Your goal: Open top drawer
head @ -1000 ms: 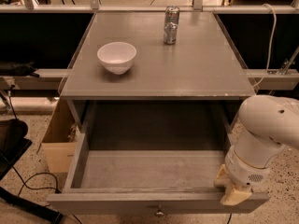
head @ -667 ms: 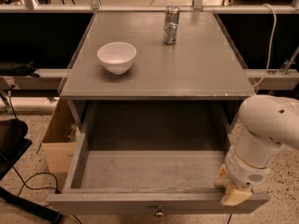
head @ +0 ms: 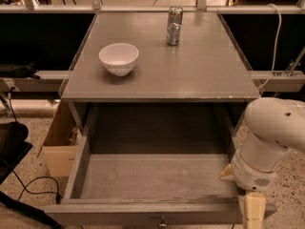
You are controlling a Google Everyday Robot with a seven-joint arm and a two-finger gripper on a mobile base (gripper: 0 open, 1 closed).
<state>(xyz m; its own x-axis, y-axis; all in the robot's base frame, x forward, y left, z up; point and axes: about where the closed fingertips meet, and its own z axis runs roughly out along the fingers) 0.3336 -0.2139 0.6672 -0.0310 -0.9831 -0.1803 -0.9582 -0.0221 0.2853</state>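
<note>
The top drawer (head: pixel 152 182) stands pulled far out from under the grey table top, showing its deep grey box with nothing in it. Its front panel (head: pixel 143 213) runs along the bottom edge of the camera view, and its small round knob (head: pixel 163 220) shows at the centre, partly cut off. My white arm (head: pixel 271 137) comes in from the right. My gripper (head: pixel 252 210), with beige parts, hangs at the right end of the drawer front and is partly out of view below.
A white bowl (head: pixel 119 58) and a silver can (head: pixel 174 26) stand on the grey table top (head: pixel 200 70). A cardboard box (head: pixel 59 144) sits on the floor left of the drawer. Cables (head: pixel 33 185) lie on the floor at the lower left.
</note>
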